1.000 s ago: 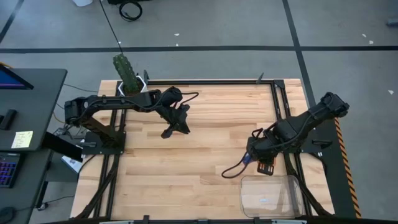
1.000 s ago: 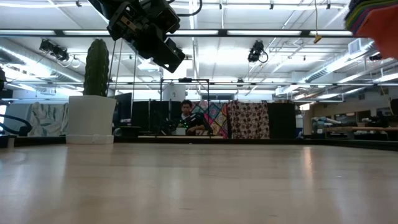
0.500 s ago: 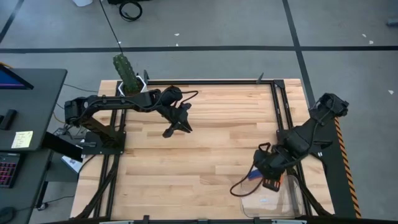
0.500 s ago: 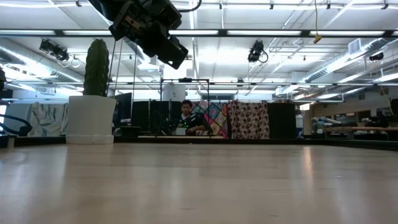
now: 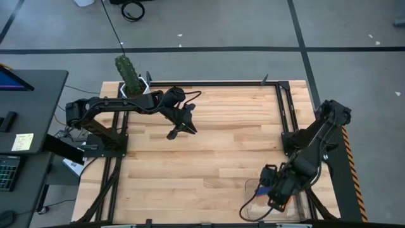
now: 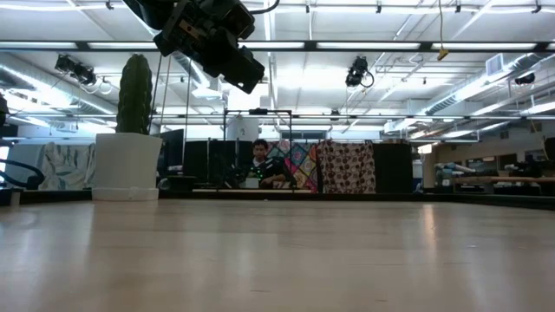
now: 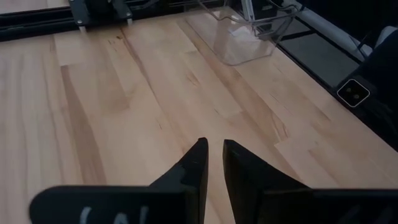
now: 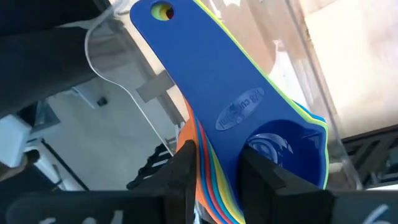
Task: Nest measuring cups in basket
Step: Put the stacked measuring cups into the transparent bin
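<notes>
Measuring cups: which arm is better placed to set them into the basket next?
Right. Its tool grips the nested measuring cups directly above the clear basket. The left tool hangs empty, nearly closed, over bare table far from it.

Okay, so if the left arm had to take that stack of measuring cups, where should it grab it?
Probably by the flat handles. The measuring cups sit nested, dark blue on top, and the right gripper is shut on the stack near the bowls, above the basket. The handle end with the hole sticks out free, so the left gripper could come from that end and pinch across the stacked handles.
</notes>
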You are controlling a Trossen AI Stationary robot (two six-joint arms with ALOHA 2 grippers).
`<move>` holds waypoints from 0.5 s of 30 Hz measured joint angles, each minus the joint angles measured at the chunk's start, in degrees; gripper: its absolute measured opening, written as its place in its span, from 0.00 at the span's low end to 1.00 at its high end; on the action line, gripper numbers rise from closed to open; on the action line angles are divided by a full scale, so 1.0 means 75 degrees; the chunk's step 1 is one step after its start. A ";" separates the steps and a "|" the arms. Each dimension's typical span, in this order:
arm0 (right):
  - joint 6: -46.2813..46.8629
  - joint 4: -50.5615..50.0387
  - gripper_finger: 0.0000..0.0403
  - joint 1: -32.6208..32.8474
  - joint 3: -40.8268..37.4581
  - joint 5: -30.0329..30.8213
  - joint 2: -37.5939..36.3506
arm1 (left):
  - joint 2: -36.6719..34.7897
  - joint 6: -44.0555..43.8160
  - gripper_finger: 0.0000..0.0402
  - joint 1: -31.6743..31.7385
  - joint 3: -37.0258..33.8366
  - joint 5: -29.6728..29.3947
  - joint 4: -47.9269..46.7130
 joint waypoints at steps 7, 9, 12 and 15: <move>0.0089 0.0307 0.23 0.0206 0.0000 -0.0182 0.0812 | 0.0001 -0.0009 0.13 0.0000 0.0000 -0.0058 0.0002; 0.0090 0.0385 0.23 0.0257 0.0000 -0.0181 0.1035 | 0.0000 -0.0008 0.13 0.0000 0.0000 -0.0058 0.0002; 0.0088 0.0385 0.23 0.0276 0.0000 -0.0136 0.1334 | 0.0000 -0.0006 0.13 0.0000 0.0000 -0.0061 0.0002; 0.0041 0.0381 0.23 0.0270 0.0000 -0.0087 0.1609 | 0.0002 -0.0003 0.13 0.0001 0.0000 -0.0060 0.0002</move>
